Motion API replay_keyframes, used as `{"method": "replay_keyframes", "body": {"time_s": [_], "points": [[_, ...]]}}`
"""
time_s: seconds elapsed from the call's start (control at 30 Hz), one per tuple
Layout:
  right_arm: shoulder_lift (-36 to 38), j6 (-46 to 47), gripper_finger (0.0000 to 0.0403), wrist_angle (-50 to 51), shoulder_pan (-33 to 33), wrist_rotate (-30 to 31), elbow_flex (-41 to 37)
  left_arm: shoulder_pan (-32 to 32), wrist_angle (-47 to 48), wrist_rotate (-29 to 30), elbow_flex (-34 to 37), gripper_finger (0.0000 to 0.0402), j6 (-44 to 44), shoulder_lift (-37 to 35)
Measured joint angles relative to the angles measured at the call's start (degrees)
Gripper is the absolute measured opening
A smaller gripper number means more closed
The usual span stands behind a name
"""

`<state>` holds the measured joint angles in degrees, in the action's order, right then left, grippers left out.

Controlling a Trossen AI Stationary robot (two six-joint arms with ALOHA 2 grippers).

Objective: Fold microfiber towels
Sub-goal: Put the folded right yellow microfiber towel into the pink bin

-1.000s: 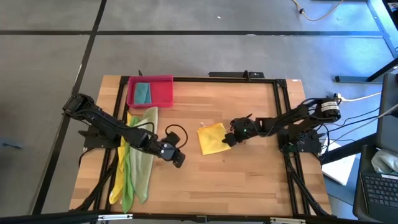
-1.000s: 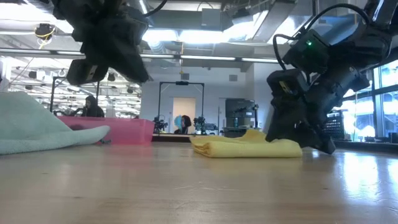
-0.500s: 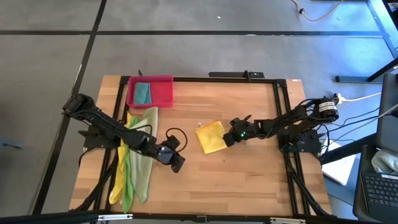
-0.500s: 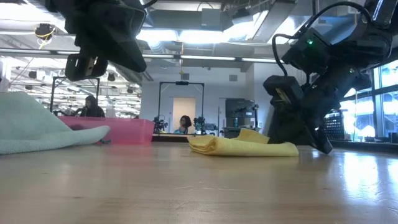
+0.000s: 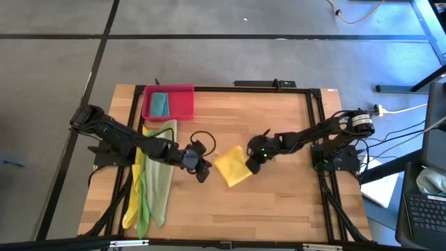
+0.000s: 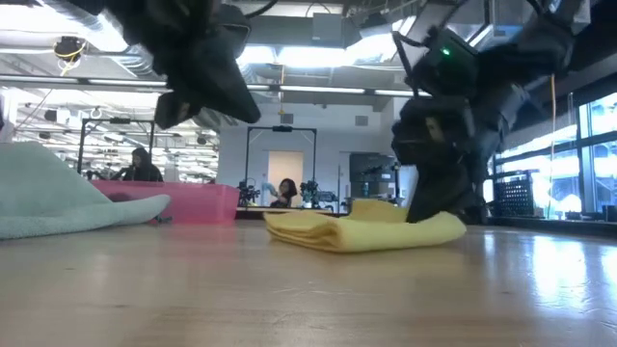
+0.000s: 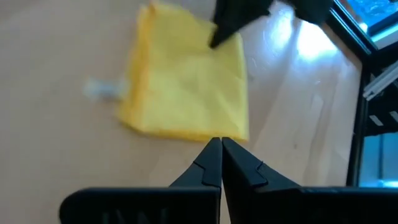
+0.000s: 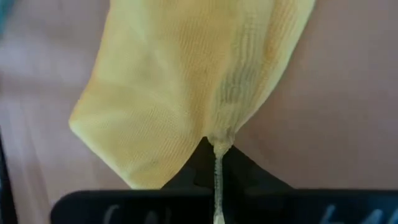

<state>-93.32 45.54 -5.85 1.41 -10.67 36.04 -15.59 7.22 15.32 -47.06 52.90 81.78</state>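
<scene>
A folded yellow microfiber towel (image 5: 230, 170) lies flat on the wooden table near its middle. My right gripper (image 5: 251, 164) is shut on the towel's right edge. My left gripper (image 5: 203, 175) hovers shut and holding nothing just left of the towel, and is raised above the table in the low view (image 6: 207, 92). In the left wrist view the towel (image 7: 186, 81) lies ahead of my shut fingertips (image 7: 221, 146). More towels, yellow, bright green and pale olive (image 5: 155, 181), lie in a strip along the left side. A teal towel (image 5: 160, 104) rests in the pink tray (image 5: 182, 104). My right gripper pinches the yellow towel's right edge (image 8: 219, 142) between its two fingers, where the folded cloth bunches into a ridge. The fingers come slanting down from the table's right side. The rest of the towel (image 6: 357, 231) lies on the table, its held end slightly raised.
The pink tray stands at the far left of the table. A black frame rail (image 5: 230, 88) runs along the table's far edge and down its sides. Bare wood (image 5: 279, 206) stretches in front of the yellow towel.
My right gripper has taken hold of the yellow towel's right edge and pushed toward the table's left and near edges. The towel has slid that way along the table and turned about. My left gripper has moved right toward the towel and rolled.
</scene>
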Motion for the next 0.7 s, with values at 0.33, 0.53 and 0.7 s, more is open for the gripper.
{"method": "replay_keyframes", "body": {"time_s": [0.33,0.53,0.7], "points": [[0.15,-22.94,0.0002,27.16,5.37,8.10,21.36,8.49,1.79,-0.18,-0.73,0.0000,-15.38,-9.15],[0.22,-31.00,0.0002,35.51,5.90,15.81,31.70,12.86,2.54,0.30,-0.73,0.0000,-20.95,-18.97],[0.26,-36.19,0.0002,38.86,5.37,17.17,36.56,14.59,2.85,-1.54,-0.73,0.0000,-31.03,-24.96]]}}
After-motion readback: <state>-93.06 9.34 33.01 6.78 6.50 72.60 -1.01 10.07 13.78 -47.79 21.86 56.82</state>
